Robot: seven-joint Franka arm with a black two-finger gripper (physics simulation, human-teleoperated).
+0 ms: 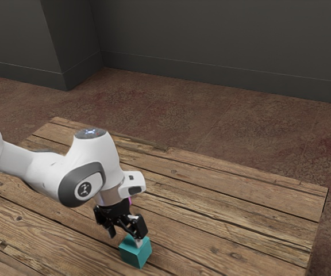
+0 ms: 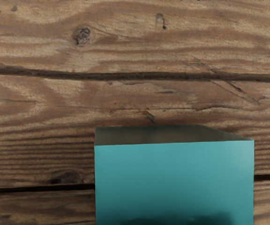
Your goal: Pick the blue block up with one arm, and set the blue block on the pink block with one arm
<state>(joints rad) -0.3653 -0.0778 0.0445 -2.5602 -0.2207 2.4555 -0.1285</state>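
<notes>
Weathered wooden plank table (image 1: 240,190), white Franka arm (image 1: 50,172) reaching over the teal-blue cube block (image 1: 137,253), black two-finger pincer (image 1: 125,236) released and spread right at that block's top, block sitting flat on the planks, pink block (image 1: 130,201) a sliver behind it, mostly hidden by the hand.

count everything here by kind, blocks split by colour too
blue block: 1
pink block, just a sliver behind the arm: 1
robot arm: 1
wooden table: 1
total: 4
</notes>
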